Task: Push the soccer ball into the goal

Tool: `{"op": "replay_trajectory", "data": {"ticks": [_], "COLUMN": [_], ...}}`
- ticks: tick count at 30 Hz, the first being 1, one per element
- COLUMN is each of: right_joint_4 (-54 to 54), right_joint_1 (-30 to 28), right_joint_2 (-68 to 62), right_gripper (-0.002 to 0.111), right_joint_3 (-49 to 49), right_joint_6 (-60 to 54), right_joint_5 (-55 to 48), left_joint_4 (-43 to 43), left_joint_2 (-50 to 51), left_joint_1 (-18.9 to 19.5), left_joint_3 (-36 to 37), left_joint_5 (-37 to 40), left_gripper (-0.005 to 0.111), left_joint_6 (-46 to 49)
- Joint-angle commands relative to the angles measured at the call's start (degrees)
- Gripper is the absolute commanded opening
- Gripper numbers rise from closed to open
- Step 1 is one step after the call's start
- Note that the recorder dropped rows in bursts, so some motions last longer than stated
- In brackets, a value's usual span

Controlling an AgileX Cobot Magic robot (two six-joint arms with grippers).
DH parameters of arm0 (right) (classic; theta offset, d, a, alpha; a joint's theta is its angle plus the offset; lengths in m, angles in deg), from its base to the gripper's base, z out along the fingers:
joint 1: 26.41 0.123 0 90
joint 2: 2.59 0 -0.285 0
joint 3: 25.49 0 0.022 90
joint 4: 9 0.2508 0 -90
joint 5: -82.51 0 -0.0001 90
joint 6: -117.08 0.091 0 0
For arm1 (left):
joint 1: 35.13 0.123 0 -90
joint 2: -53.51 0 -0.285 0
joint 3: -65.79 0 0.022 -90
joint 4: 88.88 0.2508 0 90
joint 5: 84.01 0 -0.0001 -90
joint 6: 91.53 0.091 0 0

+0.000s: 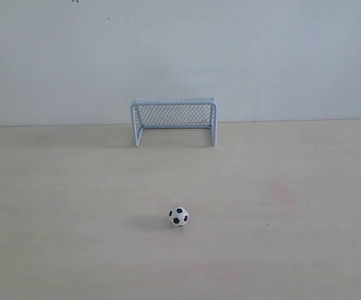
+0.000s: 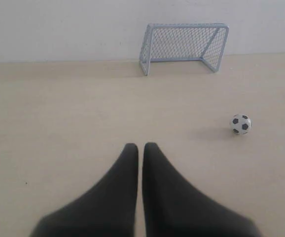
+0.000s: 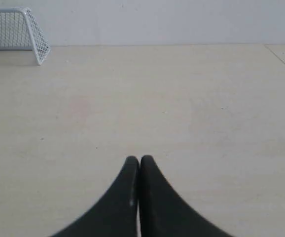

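though centred before the goal [image 1: 173,119], the soccer ball [image 1: 178,216] lies well apart.

goal [image 3: 14,28] cut off at right wrist view's edge, left hand [image 2: 140,146] base blurred, cropped, right hand [image 3: 139,159] base cropped

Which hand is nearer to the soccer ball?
Probably left. The soccer ball lies ahead of the left hand, off to one side; the right hand has no ball in view.
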Motion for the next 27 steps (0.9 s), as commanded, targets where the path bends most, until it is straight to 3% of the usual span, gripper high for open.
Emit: {"op": "replay_trajectory", "data": {"ticks": [1,7,14,16,17,21,27], "right_joint_4": [0.6,7.4,7.4,7.4,7.4,7.2,3.7], "right_joint_1": [-0.2,-0.2,-0.2,-0.2,-0.2,-0.2,-0.2], "right_joint_2": [0.3,0.3,0.3,0.3,0.3,0.3,0.3], "right_gripper": [0.0,0.0,0.0,0.0,0.0,0.0,0.0], "right_joint_3": [0.0,0.0,0.0,0.0,0.0,0.0,3.1], "right_joint_6": [0.9,2.5,2.5,3.8,7.3,24.0,30.2], "right_joint_5": [6.5,31.5,49.4,62.4,71.6,88.0,88.9], "left_joint_4": [0.1,0.1,0.1,0.1,0.1,0.1,0.1], "left_joint_2": [-0.1,-0.1,-0.1,-0.1,-0.1,-0.1,-0.1], "left_joint_1": [0.0,0.0,0.0,0.0,0.0,0.0,0.0], "left_joint_3": [0.2,0.2,0.2,0.2,0.2,0.2,0.2], "left_joint_5": [-0.1,-0.1,-0.1,-0.1,-0.1,-0.1,-0.1], "left_gripper": [0.004,0.004,0.004,0.004,0.004,0.004,0.004], "left_joint_6": [0.1,0.1,0.1,0.1,0.1,0.1,0.1]}}
